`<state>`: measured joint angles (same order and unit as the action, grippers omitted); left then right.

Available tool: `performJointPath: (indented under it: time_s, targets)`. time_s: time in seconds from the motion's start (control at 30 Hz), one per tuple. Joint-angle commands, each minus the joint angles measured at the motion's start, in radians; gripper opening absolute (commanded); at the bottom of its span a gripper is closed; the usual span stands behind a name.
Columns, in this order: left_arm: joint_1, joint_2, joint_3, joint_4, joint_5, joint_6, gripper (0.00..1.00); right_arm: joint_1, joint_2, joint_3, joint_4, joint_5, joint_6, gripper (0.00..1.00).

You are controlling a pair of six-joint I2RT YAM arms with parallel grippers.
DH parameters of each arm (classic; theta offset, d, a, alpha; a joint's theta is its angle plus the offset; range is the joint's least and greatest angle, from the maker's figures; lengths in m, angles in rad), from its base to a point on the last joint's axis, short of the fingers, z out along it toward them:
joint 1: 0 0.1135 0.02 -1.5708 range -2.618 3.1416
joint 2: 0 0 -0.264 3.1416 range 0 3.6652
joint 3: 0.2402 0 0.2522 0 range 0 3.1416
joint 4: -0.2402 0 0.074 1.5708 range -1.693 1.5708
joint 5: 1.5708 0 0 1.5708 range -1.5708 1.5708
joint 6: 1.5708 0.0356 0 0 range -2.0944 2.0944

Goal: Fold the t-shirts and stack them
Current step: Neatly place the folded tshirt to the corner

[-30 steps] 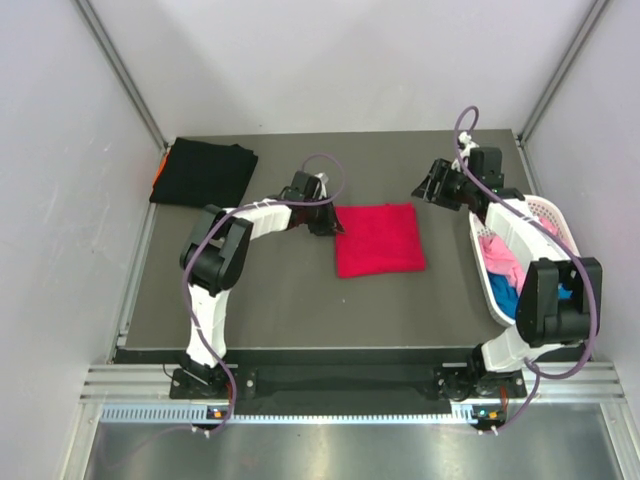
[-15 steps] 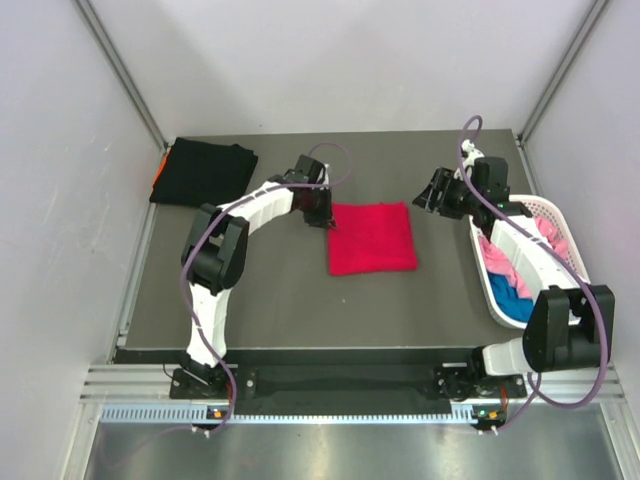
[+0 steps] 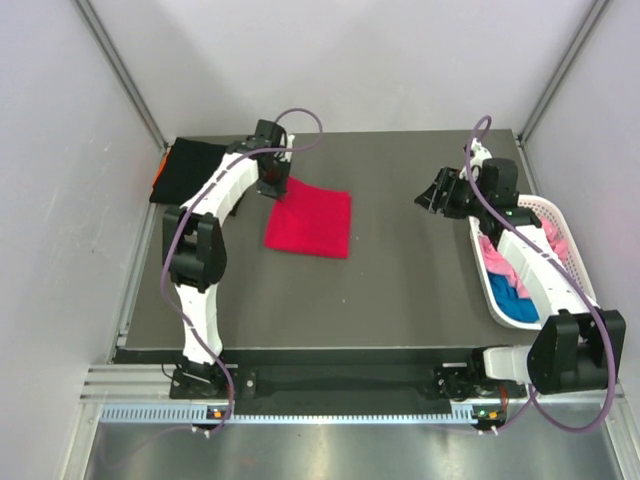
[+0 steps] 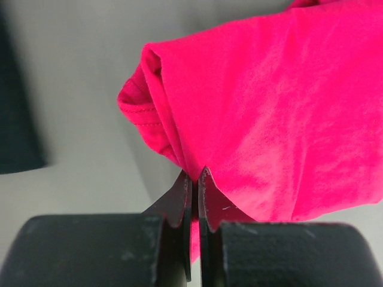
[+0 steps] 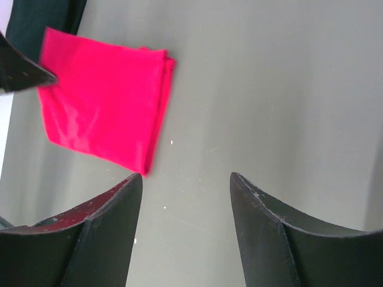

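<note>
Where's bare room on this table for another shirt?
Free: the wide stretch between the red shirt and the basket, and the near edge strip. Crowded: far left corner, with the black shirt and left gripper.

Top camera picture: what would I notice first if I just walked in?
The bright red t-shirt, folded flat left of centre, with the left end effector pinching its far corner. Next, the white basket at the right edge holding pink cloth and blue cloth, and the black t-shirt in the far-left corner.
</note>
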<state>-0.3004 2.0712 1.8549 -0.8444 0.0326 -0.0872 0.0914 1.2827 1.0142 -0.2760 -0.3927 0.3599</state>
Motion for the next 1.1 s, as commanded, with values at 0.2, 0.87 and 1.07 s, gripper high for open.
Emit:
performJointPath:
  time_s: [0.2, 0.87, 1.07]
  targets:
    - [0.141, -0.005, 0.219, -0.019, -0.166, 0.23, 0.0, 0.007, -0.045, -0.043, 0.084, -0.044, 0.025, 0.61]
    - [0.277, 0.135, 0.477, 0.088, -0.296, 0.501, 0.0, 0.005, 0.093, -0.035, 0.164, -0.063, 0.004, 0.62]
    - [0.294, 0.119, 0.486, 0.137, -0.286, 0.541, 0.0, 0.005, 0.096, -0.031, 0.166, -0.06, 0.002, 0.62]
